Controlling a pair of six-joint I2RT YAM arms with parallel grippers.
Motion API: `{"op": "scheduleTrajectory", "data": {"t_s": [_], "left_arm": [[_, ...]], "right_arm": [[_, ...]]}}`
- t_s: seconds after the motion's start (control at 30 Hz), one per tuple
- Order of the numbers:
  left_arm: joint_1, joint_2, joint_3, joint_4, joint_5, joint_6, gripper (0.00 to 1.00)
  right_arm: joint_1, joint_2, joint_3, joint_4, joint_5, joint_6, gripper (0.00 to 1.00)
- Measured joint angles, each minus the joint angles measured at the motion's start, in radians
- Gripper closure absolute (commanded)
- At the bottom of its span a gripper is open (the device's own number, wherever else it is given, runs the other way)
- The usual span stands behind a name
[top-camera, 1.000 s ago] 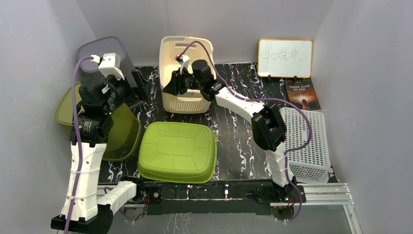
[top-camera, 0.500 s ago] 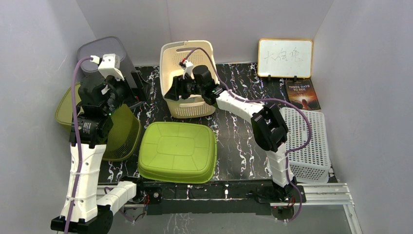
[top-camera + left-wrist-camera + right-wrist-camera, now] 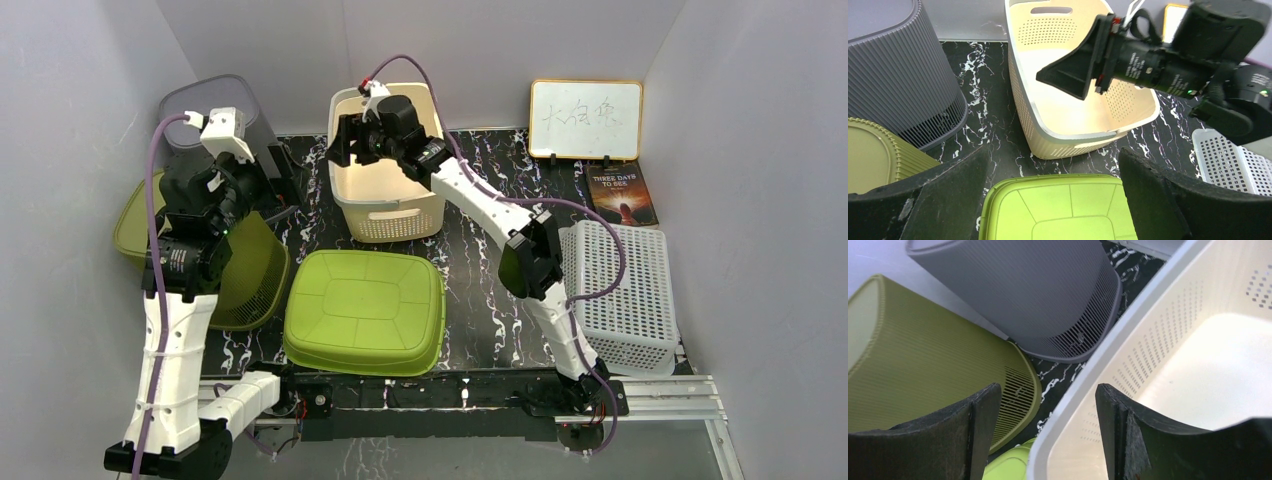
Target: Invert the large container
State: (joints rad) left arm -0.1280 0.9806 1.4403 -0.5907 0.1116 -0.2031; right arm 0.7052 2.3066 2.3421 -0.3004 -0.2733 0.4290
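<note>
The cream perforated basket stands upright, opening up, at the back middle of the table; it also shows in the left wrist view and the right wrist view. My right gripper is open over its left rim, with the rim between the jaws and no contact that I can see. A bright green container lies bottom-up at the front middle. My left gripper is open and empty, held above the table left of the basket.
A grey ribbed bin stands at the back left. An olive ribbed basket stands under the left arm. A white perforated basket sits at the right, with a whiteboard and a book behind it.
The cream basket has shifted slightly toward the front. My right gripper has risen and moved back to its left rim. The left arm has not moved.
</note>
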Motion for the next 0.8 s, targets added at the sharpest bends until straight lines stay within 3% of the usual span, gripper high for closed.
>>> {"op": "scheduleTrajectory", "data": {"t_s": [0.5,0.8], "left_arm": [[0.000,-0.025,-0.001,-0.002,-0.001,0.013,0.02],[0.000,-0.035,-0.002,-0.015,-0.011,0.028,0.02]], "right_arm": [[0.065,0.084,-0.002,-0.089,0.070,0.005,0.34],[0.114,0.093,-0.003,-0.095,0.142,-0.024,0.39]]}}
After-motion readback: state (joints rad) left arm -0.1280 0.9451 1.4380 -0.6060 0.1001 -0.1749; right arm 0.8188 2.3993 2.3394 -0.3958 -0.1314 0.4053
